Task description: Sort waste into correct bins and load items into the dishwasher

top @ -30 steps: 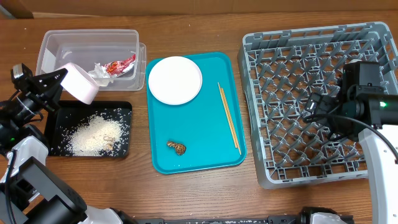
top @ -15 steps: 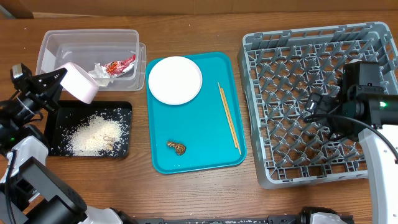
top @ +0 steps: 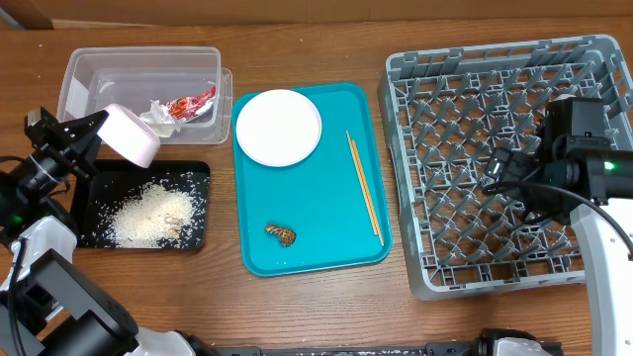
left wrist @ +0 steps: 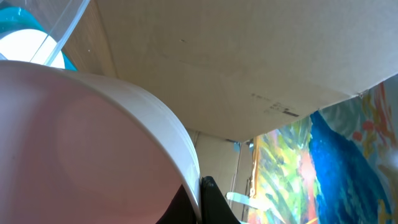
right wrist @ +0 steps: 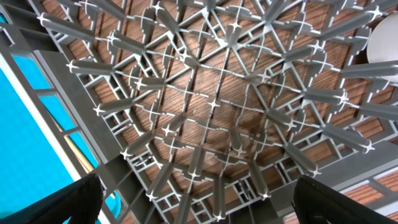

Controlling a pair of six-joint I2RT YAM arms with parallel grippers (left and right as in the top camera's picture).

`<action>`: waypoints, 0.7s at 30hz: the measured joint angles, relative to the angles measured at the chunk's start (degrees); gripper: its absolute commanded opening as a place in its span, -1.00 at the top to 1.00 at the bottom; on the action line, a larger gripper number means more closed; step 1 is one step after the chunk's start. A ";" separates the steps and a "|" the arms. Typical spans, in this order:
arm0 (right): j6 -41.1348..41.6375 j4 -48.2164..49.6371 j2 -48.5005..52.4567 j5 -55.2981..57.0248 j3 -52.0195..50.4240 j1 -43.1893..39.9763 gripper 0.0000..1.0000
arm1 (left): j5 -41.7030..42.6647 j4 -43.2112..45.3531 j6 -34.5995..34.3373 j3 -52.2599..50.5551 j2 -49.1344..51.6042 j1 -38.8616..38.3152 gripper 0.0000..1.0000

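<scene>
Close-up: pale pink bowl (left wrist: pixel 81 149), rim pinched by hand (left wrist: pixel 198 204); cardboard (left wrist: pixel 236 56) behind.

— How many dishes on the worktop?
— One white plate (top: pixel 279 127), at eleven o'clock on the single teal tray (top: pixel 326 198); one pink bowl (top: pixel 129 133); two chopsticks (top: pixel 363 188) (so close together they nearly read as one).
— Containers?
— One clear tub (top: pixel 84 79), one black tray (top: pixel 198 237), one grey rack (top: pixel 465 129).
— Waste?
— One red-and-white wrapper (top: pixel 191 103), one tissue wad (top: pixel 158 114), one brown scrap (top: pixel 281 233), one rice heap (top: pixel 143 218); its grains are past counting.
</scene>
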 measured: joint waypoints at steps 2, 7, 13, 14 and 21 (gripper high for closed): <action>-0.02 -0.07 0.00 0.02 0.00 0.00 -1.00 | 0.00 0.02 0.46 0.00 0.00 0.00 0.92; 0.00 -0.17 0.00 0.00 0.00 0.00 -1.00 | 0.02 -0.02 3.21 0.00 0.00 0.00 0.92; -0.02 -0.22 0.00 0.00 0.00 0.00 -1.00 | 0.63 -0.02 8.87 0.00 0.00 0.00 0.92; -0.02 -0.17 0.00 0.02 0.00 0.00 -1.00 | 0.68 -0.04 9.27 0.00 0.00 0.00 0.92; 0.00 -0.37 0.00 0.04 0.00 0.00 -1.00 | 0.68 4.02 12.09 0.00 0.00 0.00 0.92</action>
